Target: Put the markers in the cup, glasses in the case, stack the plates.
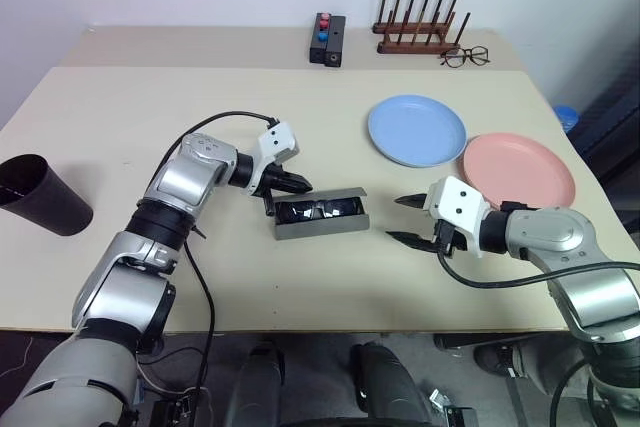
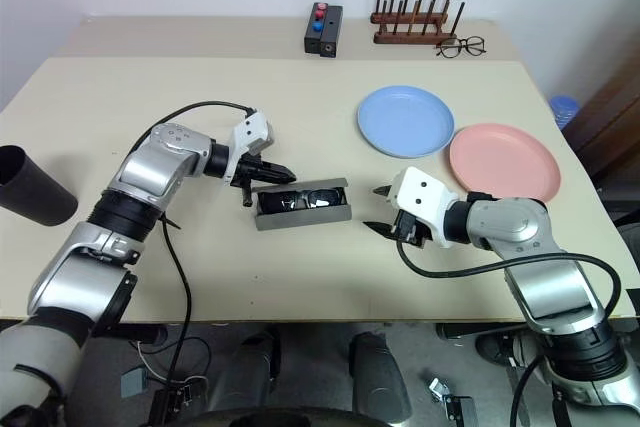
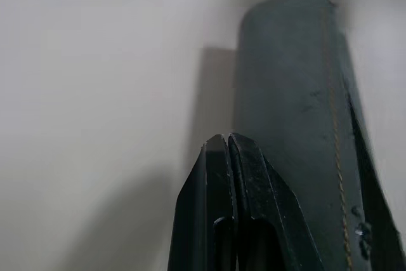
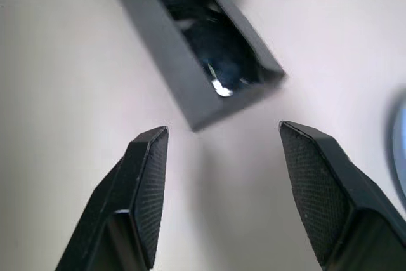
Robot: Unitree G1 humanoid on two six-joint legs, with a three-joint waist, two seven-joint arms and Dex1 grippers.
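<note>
Left gripper (image 1: pixel 300 185), fingers pressed together, is beside the open glasses (image 1: pixel 318 210) case; right gripper (image 1: pixel 405 219) is moving with its fingers spread.

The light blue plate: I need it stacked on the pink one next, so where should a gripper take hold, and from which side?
Judging by its pose, grip the light blue plate at the raised rim nearest the right gripper, one finger over the lip and one under. It lies flat and shallow on the table, so only the rim offers purchase. Come low from the robot's side, clear of the salmon pink plate beside it.
</note>
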